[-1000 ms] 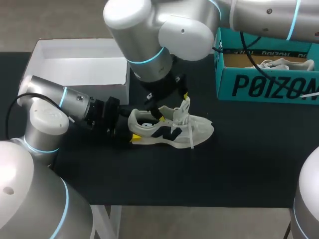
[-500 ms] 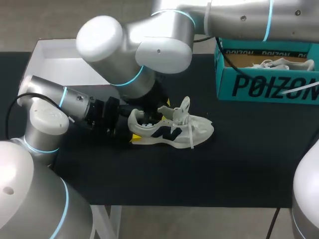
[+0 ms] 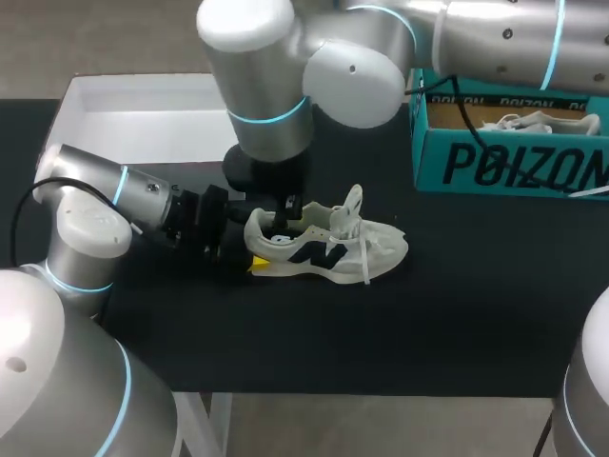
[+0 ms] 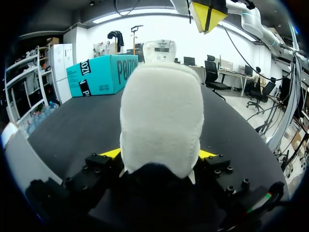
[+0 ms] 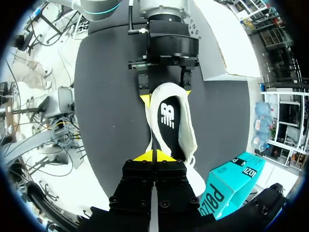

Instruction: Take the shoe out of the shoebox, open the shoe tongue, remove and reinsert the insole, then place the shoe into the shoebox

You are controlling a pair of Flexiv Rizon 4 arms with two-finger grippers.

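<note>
Two end effectors work one shoe [image 3: 324, 249], which lies on the tabletop [image 3: 381, 333] well apart from the teal shoebox [image 3: 504, 162]. Left end effector [image 4: 160, 153] is grasping the heel from both sides. Right end effector [image 5: 154, 156] is clenched and hangs over the opening. Insole [image 5: 166, 116] lies inside. Likely the insole step; next, the fingers must part, dip in and pinch its edge.

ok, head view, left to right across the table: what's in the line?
white box → left gripper, shut on the heel → shoe, toe pointing right → teal shoebox
</note>
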